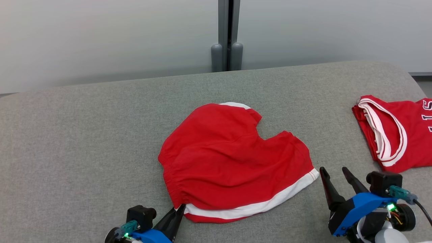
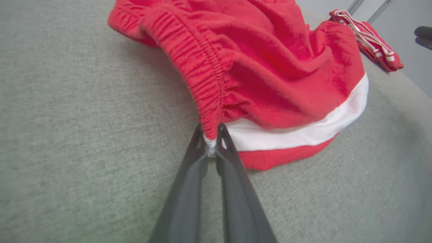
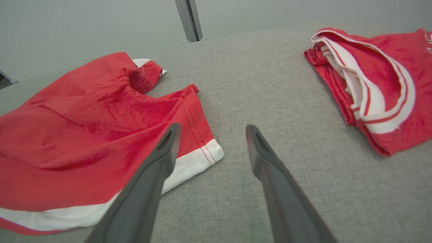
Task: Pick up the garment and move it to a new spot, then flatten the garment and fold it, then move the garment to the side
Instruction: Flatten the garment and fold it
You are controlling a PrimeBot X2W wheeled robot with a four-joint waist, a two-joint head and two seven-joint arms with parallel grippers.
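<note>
Shorts (image 1: 233,158) of red cloth lie crumpled but mostly spread out near the middle of the grey fabric-covered worktop (image 1: 84,135), a little toward the robot's side. Their gathered elastic waistband (image 1: 167,175) faces the robot's left, and the two legs fan away from it. One leg reaches to the right, the other swings toward the far edge, and the notch between them opens to the far right. The long axis therefore runs from waist to hem, roughly left to right across the worktop. A white side stripe (image 1: 256,206) follows the near edge from the waistband corner to the right hem. The left gripper (image 1: 180,208) sits at that near-left corner with its fingers pressed together. The left wrist view shows them pinching the end of the waistband where it meets the stripe. The right gripper (image 1: 334,170) is just beside the right hem corner, its fingers spread apart with nothing between them. In the right wrist view, its left finger overlaps the striped hem, but it does not touch the cloth. A folded red jersey (image 1: 405,135) with white-trimmed openings lies well apart at the worktop's right end.
</note>
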